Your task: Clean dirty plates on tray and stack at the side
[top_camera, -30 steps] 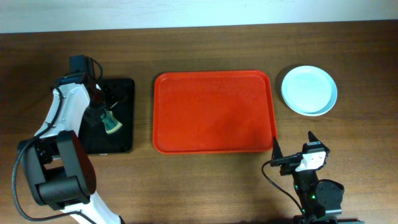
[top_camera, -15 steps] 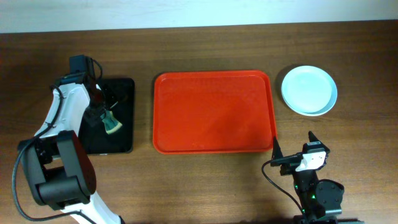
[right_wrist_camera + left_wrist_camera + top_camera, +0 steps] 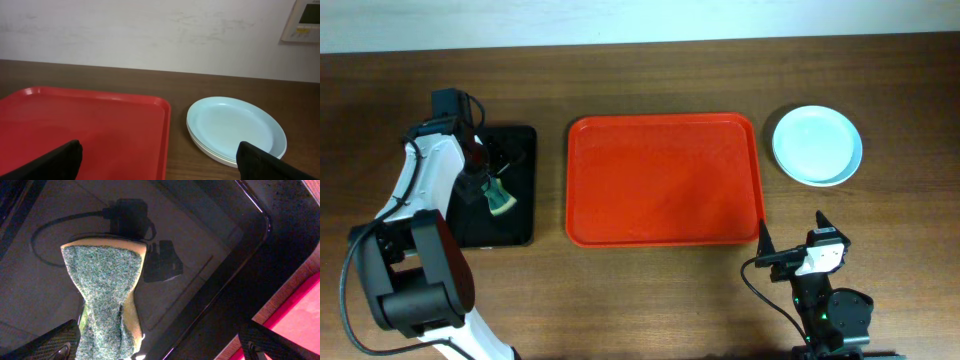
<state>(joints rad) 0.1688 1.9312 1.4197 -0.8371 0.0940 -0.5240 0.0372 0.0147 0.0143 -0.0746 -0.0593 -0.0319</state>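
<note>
The red tray (image 3: 665, 180) lies in the middle of the table with nothing on it; it also fills the left of the right wrist view (image 3: 85, 130). The pale blue plates (image 3: 817, 145) sit stacked on the wood just right of the tray, their rims layered (image 3: 235, 127). My right gripper (image 3: 790, 228) hovers open near the tray's front right corner, nothing between its fingers (image 3: 162, 165). My left gripper (image 3: 485, 185) is open over the black tray (image 3: 515, 150). A green and yellow sponge (image 3: 105, 295) lies on that tray, close to the left finger (image 3: 50, 342).
The black tray's glossy floor (image 3: 210, 240) reflects the wrist camera and its cable. A strip of bare wood separates it from the red tray's edge (image 3: 305, 315). A pale wall with a small control panel (image 3: 305, 20) stands behind the table.
</note>
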